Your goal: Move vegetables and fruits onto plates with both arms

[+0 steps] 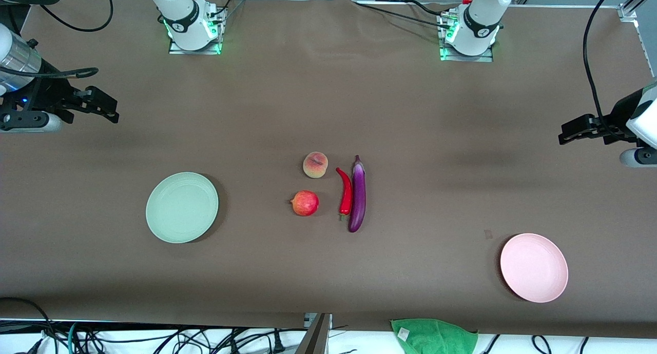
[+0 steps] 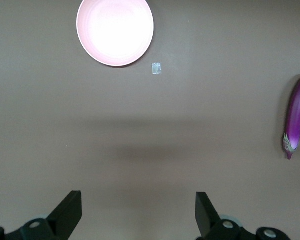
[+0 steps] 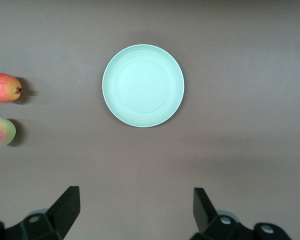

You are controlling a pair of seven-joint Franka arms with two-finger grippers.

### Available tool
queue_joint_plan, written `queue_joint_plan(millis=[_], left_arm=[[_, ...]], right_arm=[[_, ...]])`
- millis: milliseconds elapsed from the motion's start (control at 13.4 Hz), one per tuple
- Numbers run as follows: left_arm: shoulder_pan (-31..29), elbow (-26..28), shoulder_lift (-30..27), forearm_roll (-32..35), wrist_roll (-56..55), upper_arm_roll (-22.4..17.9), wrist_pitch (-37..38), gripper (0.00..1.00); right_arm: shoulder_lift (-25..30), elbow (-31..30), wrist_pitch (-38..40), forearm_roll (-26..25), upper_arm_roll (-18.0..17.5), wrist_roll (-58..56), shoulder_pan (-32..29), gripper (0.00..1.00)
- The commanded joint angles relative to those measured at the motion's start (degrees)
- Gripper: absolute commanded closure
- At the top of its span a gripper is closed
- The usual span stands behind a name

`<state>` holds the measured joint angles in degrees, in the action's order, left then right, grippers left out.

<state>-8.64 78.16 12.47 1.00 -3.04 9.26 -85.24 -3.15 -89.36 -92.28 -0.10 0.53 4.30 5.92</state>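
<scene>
A peach (image 1: 315, 164), a red pomegranate-like fruit (image 1: 305, 203), a red chili pepper (image 1: 345, 192) and a purple eggplant (image 1: 358, 194) lie together mid-table. The mint green plate (image 1: 181, 207) sits toward the right arm's end, the pink plate (image 1: 534, 267) toward the left arm's end, nearer the front camera. My left gripper (image 1: 564, 133) is open and empty, raised over bare table at its end. My right gripper (image 1: 110, 110) is open and empty, raised over its end. The left wrist view shows the pink plate (image 2: 115, 31) and eggplant (image 2: 296, 116); the right wrist view shows the green plate (image 3: 143, 85), the pomegranate-like fruit (image 3: 4, 87) and the peach (image 3: 1, 131).
A green cloth (image 1: 433, 335) hangs at the table's front edge. A small clear tape mark (image 2: 156, 68) lies on the brown table cover near the pink plate. Cables run along the table's edges.
</scene>
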Motion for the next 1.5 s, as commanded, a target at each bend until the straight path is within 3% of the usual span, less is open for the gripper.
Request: queue_joint_plan(millis=[0, 1422], left_arm=[[-0.15, -1.96, 0.89, -1.62, 0.49, -0.03, 0.87, 0.00], [-0.06, -1.96, 0.89, -1.53, 0.58, -0.03, 0.87, 0.00]], right_arm=[[0.69, -0.47, -0.53, -0.16, -0.09, 0.27, 0.05, 0.00], [-1.59, -0.21, -1.06, 0.54, -0.53, -0.78, 0.05, 0.00]])
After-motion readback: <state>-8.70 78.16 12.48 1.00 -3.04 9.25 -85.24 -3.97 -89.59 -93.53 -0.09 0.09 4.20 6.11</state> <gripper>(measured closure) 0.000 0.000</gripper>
